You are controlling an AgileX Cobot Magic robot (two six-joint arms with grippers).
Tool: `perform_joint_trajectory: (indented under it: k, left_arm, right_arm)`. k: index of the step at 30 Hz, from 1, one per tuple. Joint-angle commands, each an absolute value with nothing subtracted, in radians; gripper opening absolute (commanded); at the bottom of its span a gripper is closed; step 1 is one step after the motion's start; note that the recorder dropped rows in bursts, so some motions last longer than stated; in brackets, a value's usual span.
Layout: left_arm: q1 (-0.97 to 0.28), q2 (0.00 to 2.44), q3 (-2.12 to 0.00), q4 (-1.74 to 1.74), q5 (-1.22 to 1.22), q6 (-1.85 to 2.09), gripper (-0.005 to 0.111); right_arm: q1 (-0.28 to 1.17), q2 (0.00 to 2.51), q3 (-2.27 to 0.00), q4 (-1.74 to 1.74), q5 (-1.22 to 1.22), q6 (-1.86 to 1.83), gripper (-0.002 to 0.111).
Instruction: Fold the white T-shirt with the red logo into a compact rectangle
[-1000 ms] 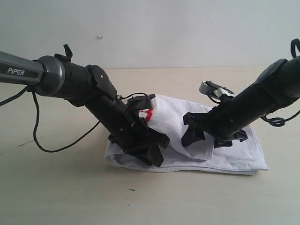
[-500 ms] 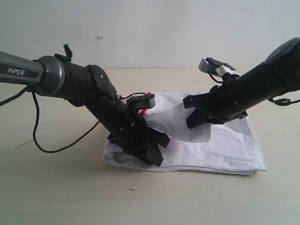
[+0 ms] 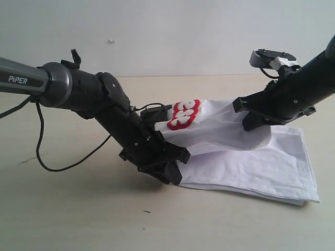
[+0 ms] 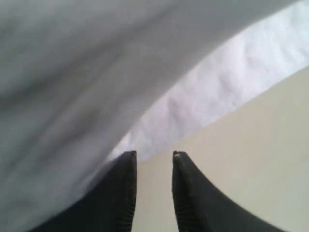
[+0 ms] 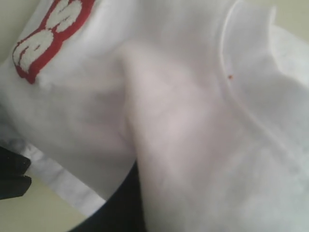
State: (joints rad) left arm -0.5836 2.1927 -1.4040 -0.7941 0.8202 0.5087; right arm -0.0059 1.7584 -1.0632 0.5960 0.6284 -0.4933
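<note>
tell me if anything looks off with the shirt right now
The white T-shirt is not flat: the right gripper pinches its top layer up off the table, so cloth tents across toward the left gripper, and the red logo sits tilted and curled on the raised fold. The bottom layer's right edge lies askew.

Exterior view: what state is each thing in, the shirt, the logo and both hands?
white T-shirt, partly folded, one layer lifted.
red logo, showing on the lifted layer.
left hand, slightly open at the shirt's edge.
right hand, shut on the lifted layer.
</note>
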Motion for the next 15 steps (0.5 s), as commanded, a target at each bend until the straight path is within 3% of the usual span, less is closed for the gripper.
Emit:
perform_joint_trajectory:
  k: [1, 15]
  left_arm:
    - [-0.586, 2.193, -1.404, -0.789, 0.800, 0.494, 0.028]
    - [-0.592, 2.149, -1.408, -0.899, 0.784, 0.582, 0.028]
  right_arm:
    - [-0.013, 1.731, -1.066, 0.581, 0.627, -0.485, 0.000]
    - [-0.013, 1.730, -1.066, 0.597, 0.656, -0.502, 0.000]
